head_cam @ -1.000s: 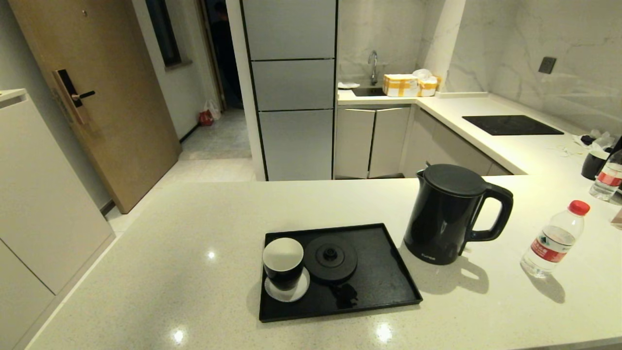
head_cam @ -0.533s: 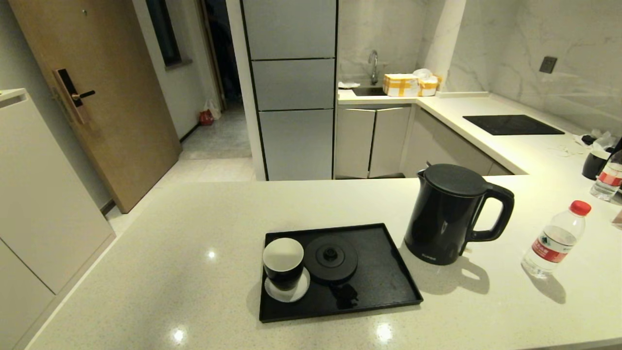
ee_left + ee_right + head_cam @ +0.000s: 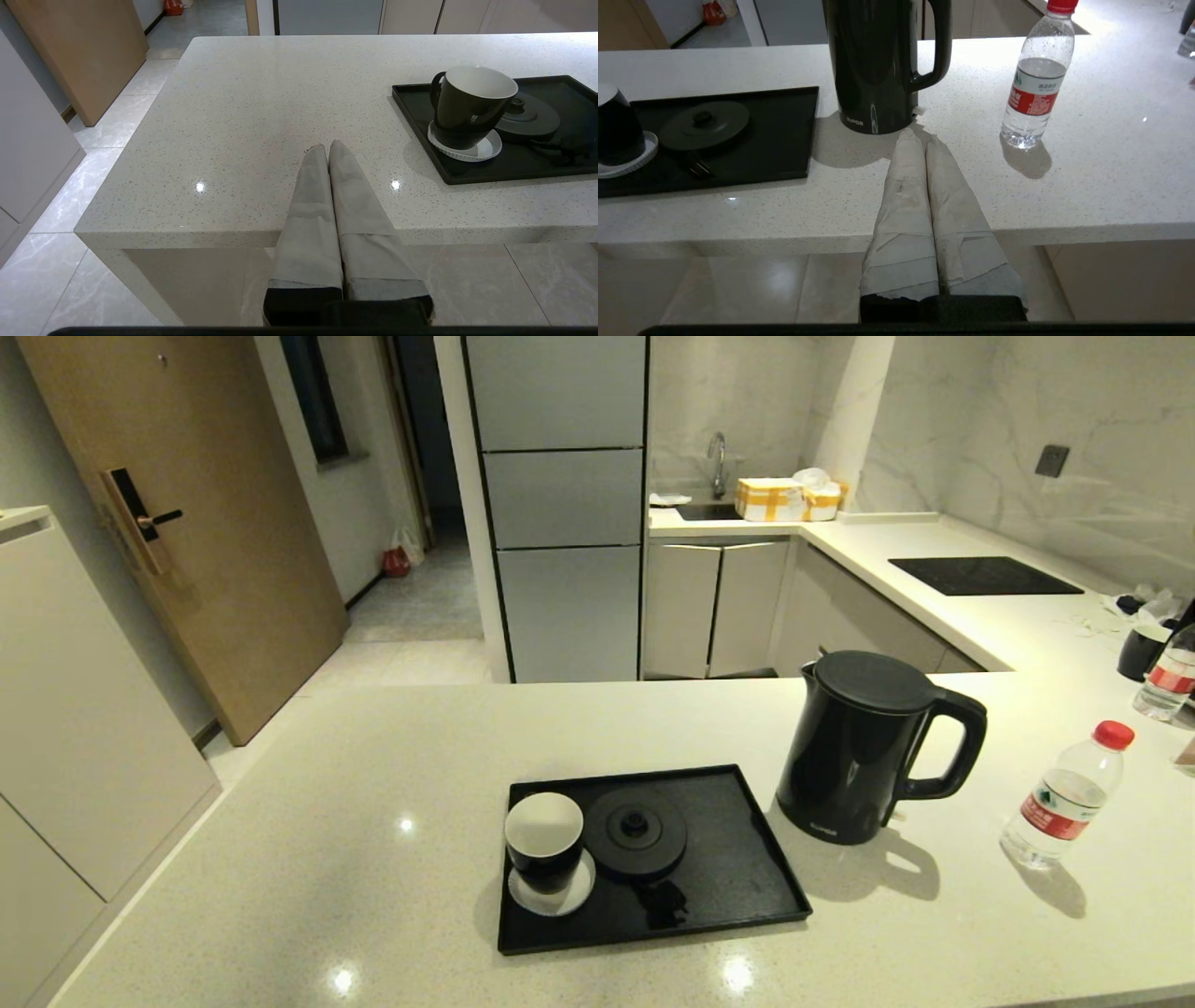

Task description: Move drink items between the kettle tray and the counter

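kettle (image 3: 859, 751) on counter (image 3: 373, 803) beside tray (image 3: 747, 877), both grippers' fingers clenched, empty

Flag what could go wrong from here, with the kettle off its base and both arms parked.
The kettle stands on the counter close beside the tray; lifting it over the raised rim could catch its bottom edge. The cup sits right beside the base disc, so a kettle set down off-centre may knock it. The right gripper, shut, must open wide for the loop handle; the light water bottle nearby could tip.

Dim warm light w/ ceiling-lamp glints on glossy counter (image 3: 392, 775), sharp shadows.
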Motion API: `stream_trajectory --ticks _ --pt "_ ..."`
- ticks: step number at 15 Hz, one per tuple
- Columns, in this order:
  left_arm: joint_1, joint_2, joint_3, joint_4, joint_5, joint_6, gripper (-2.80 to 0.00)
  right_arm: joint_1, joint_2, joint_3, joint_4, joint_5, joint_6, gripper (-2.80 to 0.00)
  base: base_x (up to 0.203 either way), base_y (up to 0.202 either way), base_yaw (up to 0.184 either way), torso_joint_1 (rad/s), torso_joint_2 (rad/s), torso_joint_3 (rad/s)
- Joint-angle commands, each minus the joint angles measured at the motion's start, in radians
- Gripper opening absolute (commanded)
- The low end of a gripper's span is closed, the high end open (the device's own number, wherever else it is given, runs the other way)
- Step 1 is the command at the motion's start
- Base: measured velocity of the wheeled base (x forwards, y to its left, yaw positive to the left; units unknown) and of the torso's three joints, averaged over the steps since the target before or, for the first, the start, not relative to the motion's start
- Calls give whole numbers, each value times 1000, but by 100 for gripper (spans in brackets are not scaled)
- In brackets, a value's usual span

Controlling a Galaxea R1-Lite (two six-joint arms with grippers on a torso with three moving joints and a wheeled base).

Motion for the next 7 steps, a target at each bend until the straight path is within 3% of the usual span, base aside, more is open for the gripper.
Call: stream_trajectory --ticks 1,7 --pt "0 0 0 0 0 0 -280 0 2 3 0 -1 4 -280 0 0 0 0 0 0" --pt "0 0 -1 0 0 0 -280 0 2 3 -1 0 24 -280 0 0 0 0 0 0"
